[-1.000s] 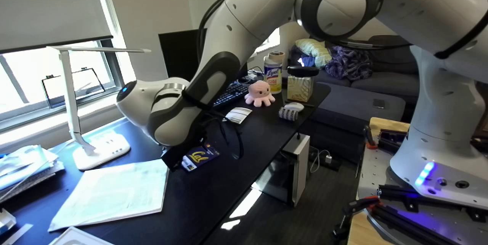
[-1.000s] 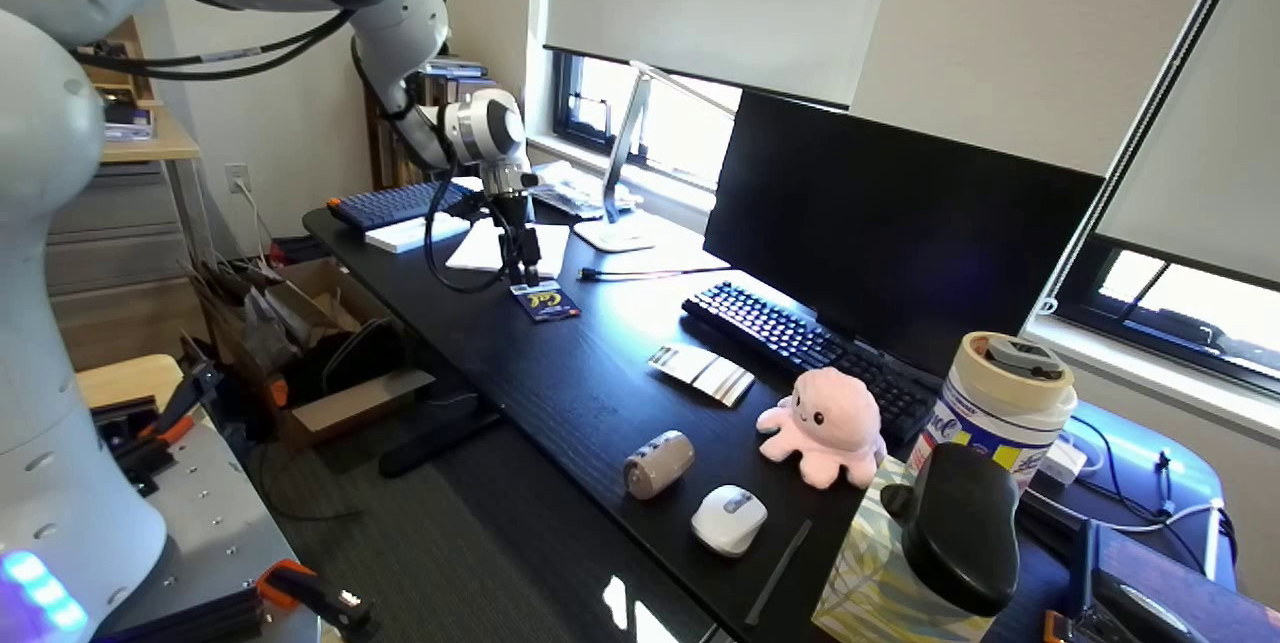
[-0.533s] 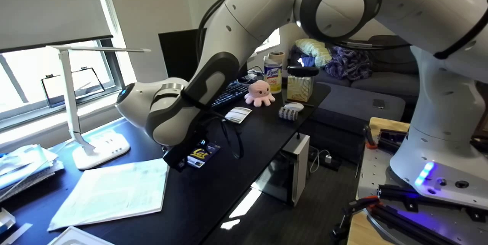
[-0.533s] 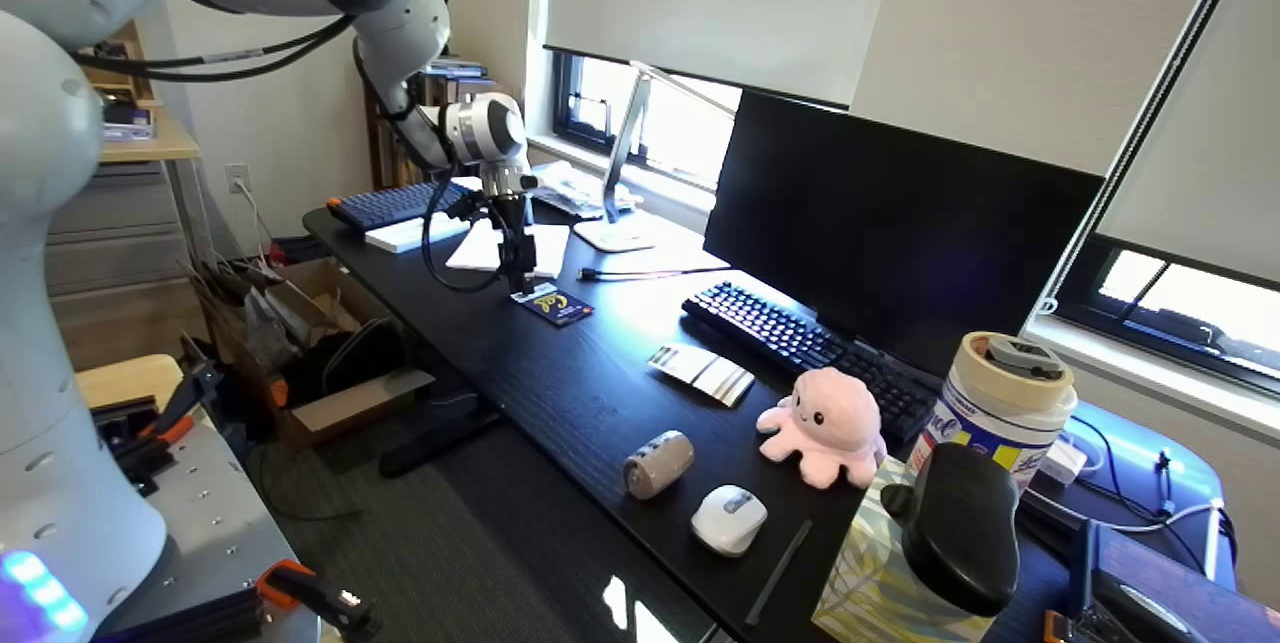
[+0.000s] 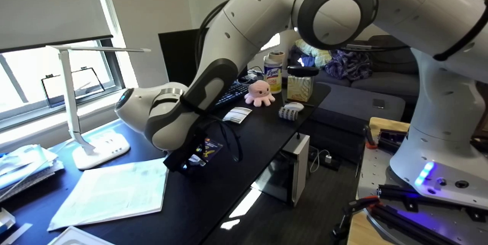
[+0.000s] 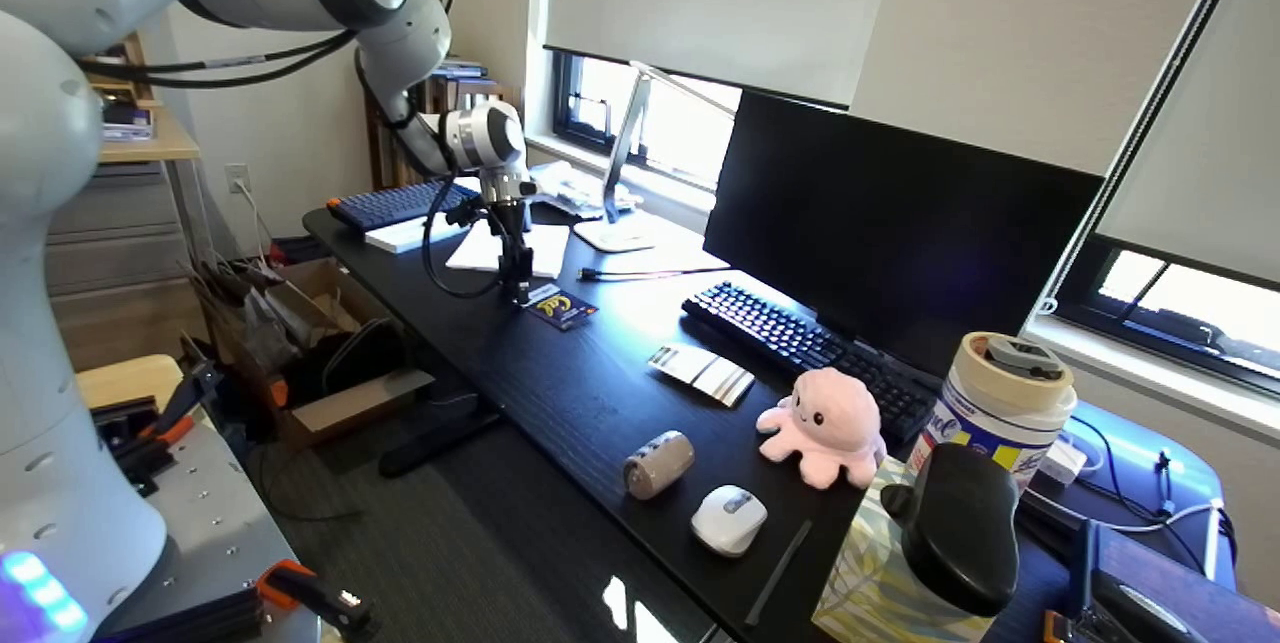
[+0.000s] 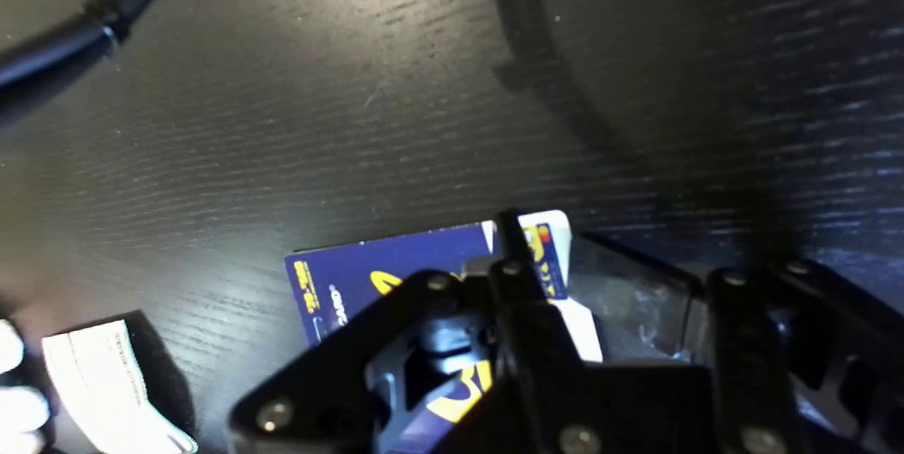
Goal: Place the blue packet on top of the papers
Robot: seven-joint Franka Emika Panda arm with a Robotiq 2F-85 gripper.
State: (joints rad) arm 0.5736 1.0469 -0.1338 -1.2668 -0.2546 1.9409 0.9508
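Packet (image 6: pixel 563 307), dark blue, marked Cal, on the desk (image 6: pixel 590 388), its white end between the jaws, clenched or not I cannot tell, papers (image 5: pixel 113 191) nearby

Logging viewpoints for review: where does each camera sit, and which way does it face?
Exterior view: near the patterned box, looking along the desk toward the papers; arm, gripper and base show.
Exterior view: papers' end, looking back toward the couch; same parts.
Wrist view: on the arm, looking down at the blue packet; gripper shows.
Both exterior views share the monitor and pink octopus.
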